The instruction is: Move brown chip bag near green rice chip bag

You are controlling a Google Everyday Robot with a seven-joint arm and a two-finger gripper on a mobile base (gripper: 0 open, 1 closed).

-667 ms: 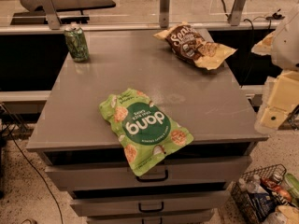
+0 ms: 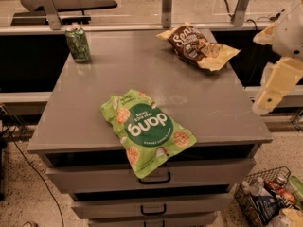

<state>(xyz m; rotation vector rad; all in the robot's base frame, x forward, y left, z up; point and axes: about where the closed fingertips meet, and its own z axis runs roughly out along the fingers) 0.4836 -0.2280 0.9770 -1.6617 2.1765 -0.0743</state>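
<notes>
Two bags had not budged since a moment earlier: the brown chip bag (image 2: 198,45) lay at the far right corner of the grey cabinet top (image 2: 94,103), well apart from the green rice chip bag (image 2: 147,131), which overhung the front edge. Only the gripper (image 2: 272,91) had crept slightly on the level, off the cabinet's right side, touching nothing; we could not tell its grip state. Down on the floor, a wire basket (image 2: 246,198) held bottles and packets.
</notes>
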